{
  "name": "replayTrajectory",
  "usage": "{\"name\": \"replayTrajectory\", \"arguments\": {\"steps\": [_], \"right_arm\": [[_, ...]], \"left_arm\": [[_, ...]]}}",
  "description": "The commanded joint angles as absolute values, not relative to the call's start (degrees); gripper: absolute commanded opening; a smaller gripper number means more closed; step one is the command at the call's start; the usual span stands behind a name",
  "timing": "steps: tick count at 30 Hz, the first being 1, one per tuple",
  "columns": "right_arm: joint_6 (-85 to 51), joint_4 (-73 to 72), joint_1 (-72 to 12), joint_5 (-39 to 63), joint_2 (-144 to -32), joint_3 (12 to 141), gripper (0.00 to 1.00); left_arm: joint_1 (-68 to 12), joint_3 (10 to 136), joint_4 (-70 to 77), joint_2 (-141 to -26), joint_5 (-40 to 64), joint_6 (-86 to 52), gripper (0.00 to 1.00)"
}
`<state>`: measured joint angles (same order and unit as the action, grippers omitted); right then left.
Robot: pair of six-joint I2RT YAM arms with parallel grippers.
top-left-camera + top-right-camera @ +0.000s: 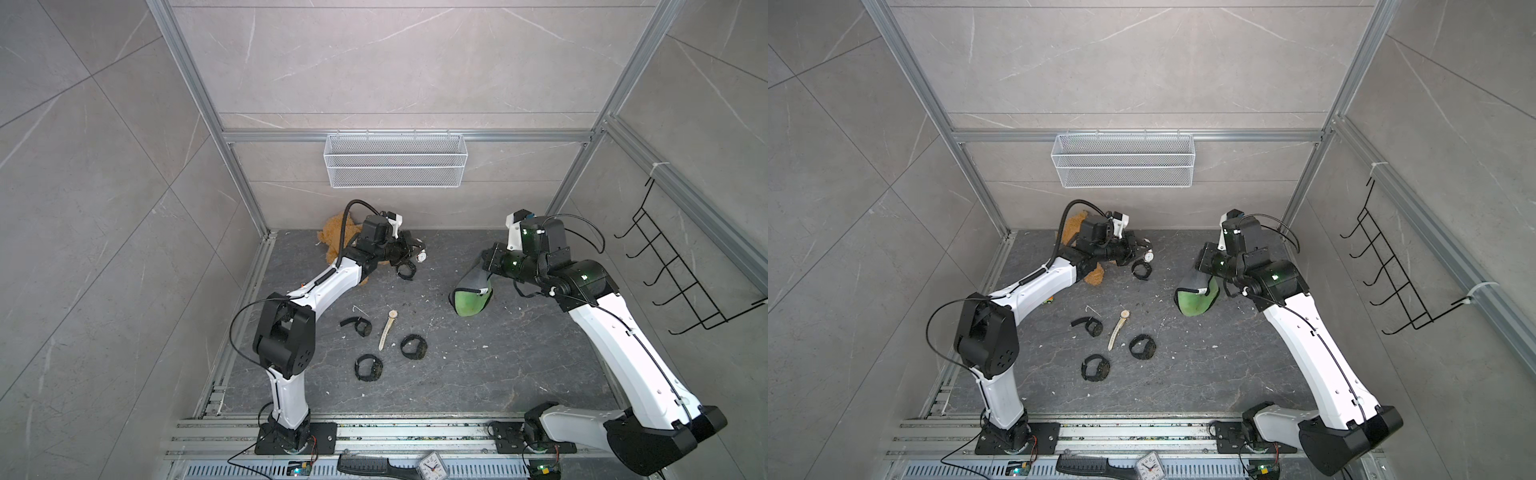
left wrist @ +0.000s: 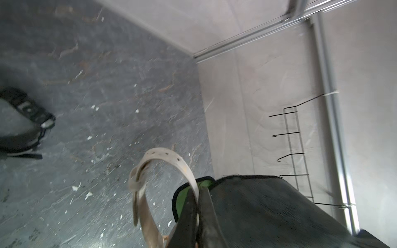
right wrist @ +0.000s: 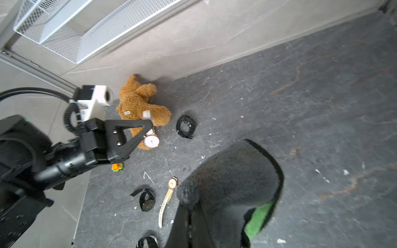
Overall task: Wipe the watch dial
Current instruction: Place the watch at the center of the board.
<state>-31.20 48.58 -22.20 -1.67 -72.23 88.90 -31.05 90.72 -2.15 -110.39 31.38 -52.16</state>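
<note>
**Holding a Watch Up, a Cloth at the Ready**

Gripping a beige strap, the left gripper (image 3: 148, 124) has its jaws pinched tight on a white-dialled watch (image 3: 151, 141), lifted off the dark floor near the back wall. In the left wrist view the strap (image 2: 150, 171) curls out in a loop from between the closed fingers (image 2: 204, 214). The dial faces outward, toward the right arm, just in front of a brown teddy bear (image 3: 139, 101) lying against the wall.

Across the cell, the right gripper (image 1: 484, 268) is clamped shut on a grey cloth with a green underside (image 1: 471, 299), which hangs down and stays clear of the floor. Cloth and held watch are well apart.

Other watches lie scattered on the floor: a black one (image 1: 405, 270) just beside the held watch, a gold watch with a pale strap (image 1: 387, 330) laid flat in the middle, and three more black ones around it (image 1: 359, 326), (image 1: 413, 347), (image 1: 368, 368). A small orange and green toy (image 3: 117, 167) sits under the left arm. A white mesh basket (image 1: 395, 160) hangs on the back wall, a black hook rack (image 1: 681, 274) on the side wall.
</note>
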Motion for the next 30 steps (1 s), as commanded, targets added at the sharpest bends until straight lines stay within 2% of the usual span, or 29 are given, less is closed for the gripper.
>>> {"name": "replayTrajectory", "arguments": {"steps": [1, 10, 18, 30], "right_arm": [[-28.9, 53.3, -22.1, -5.0, -70.1, 88.5, 0.00], [-28.1, 58.4, -22.0, -8.5, -67.1, 90.0, 0.00], [-28.5, 60.0, -21.9, -9.2, -65.5, 89.5, 0.00], [-27.6, 64.7, -21.9, -11.5, -66.8, 93.3, 0.00]], "left_arm": [[-33.2, 96.9, -10.6, -114.7, 30.7, -47.9, 0.00], [-34.7, 109.5, -22.0, -126.7, 26.8, -44.4, 0.00], [-34.8, 118.3, -26.3, -137.6, 26.4, -43.2, 0.00], [-35.0, 132.2, -35.0, -147.7, 22.0, -38.7, 0.00]]}}
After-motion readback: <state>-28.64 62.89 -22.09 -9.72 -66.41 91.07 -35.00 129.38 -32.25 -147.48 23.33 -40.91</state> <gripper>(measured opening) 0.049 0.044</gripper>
